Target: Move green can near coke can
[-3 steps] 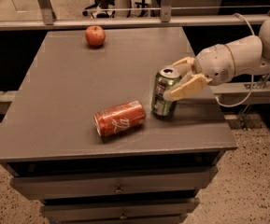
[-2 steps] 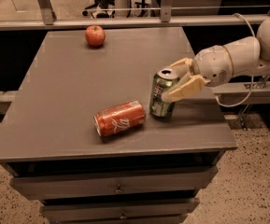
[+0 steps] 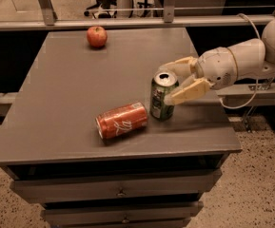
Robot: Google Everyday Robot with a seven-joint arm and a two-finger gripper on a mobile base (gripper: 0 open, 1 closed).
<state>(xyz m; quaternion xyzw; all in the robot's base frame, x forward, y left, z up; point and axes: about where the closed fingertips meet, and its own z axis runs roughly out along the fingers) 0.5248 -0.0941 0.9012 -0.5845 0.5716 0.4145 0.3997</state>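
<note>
The green can (image 3: 162,103) stands upright on the grey table (image 3: 70,80), right of centre near the front. The coke can (image 3: 122,120) lies on its side just left of it, a small gap between them. My gripper (image 3: 168,85) reaches in from the right. Its pale fingers (image 3: 188,92) are open around the green can's upper part, one behind it and one in front.
A red apple (image 3: 96,36) sits at the back of the table, a little left of centre. The table's right edge is just right of the green can. Drawers run below the front edge. A railing and a cable lie behind and to the right.
My gripper has moved the green can a little to the left, closer to the coke can. The coke can and the apple have not moved.
</note>
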